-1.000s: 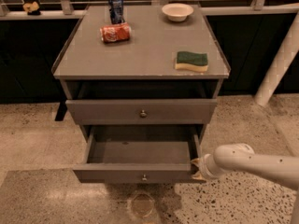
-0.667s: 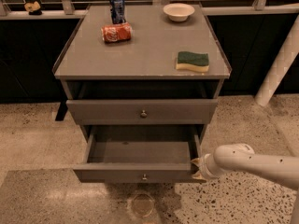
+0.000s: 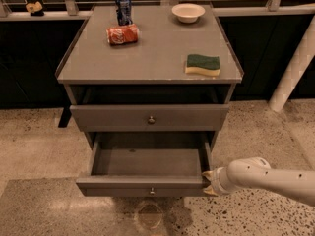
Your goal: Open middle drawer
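The middle drawer (image 3: 147, 183) is pulled far out of the grey cabinet, its inside bare, with a small round knob (image 3: 151, 191) at the centre of its front. My gripper (image 3: 208, 183) comes in from the right on a white arm and sits at the right end of that drawer's front. Its two yellowish fingertips are closed, one above the other. The wider drawer (image 3: 150, 118) above it, with its own knob, sticks out only a little. Any drawer below the open one is hidden by it.
On the cabinet top (image 3: 152, 53) stand a blue can (image 3: 123, 9), a crushed red can (image 3: 122, 34), a white bowl (image 3: 188, 12) and a green-and-yellow sponge (image 3: 203, 64). A white post (image 3: 293, 75) rises at the right. Speckled floor (image 3: 39, 151) surrounds the cabinet.
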You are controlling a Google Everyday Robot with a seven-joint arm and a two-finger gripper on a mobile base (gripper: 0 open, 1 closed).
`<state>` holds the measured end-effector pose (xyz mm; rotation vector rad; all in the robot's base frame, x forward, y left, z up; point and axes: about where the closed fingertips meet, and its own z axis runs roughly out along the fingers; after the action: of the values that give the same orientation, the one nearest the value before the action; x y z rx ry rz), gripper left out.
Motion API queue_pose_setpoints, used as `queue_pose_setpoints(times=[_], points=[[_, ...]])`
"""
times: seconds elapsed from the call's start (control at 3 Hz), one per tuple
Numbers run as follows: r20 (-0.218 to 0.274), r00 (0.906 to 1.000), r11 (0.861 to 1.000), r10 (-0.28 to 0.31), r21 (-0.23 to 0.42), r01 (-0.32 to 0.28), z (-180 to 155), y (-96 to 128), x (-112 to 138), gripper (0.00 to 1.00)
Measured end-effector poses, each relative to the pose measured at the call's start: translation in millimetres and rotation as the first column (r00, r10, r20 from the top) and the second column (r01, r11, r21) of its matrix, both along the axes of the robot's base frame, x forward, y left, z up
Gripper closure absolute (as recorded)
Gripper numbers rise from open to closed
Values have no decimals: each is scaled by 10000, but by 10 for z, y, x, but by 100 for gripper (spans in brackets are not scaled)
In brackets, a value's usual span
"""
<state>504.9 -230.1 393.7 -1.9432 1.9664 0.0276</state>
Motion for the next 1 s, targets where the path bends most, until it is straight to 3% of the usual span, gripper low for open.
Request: queue_pose_setpoints(times=[0.33, 1.0], points=[[12, 9990, 9982, 448, -388, -447, -87, -23, -191, 100], [224, 9977, 9971, 641, -420, -631, 6, -6, -185, 100]])
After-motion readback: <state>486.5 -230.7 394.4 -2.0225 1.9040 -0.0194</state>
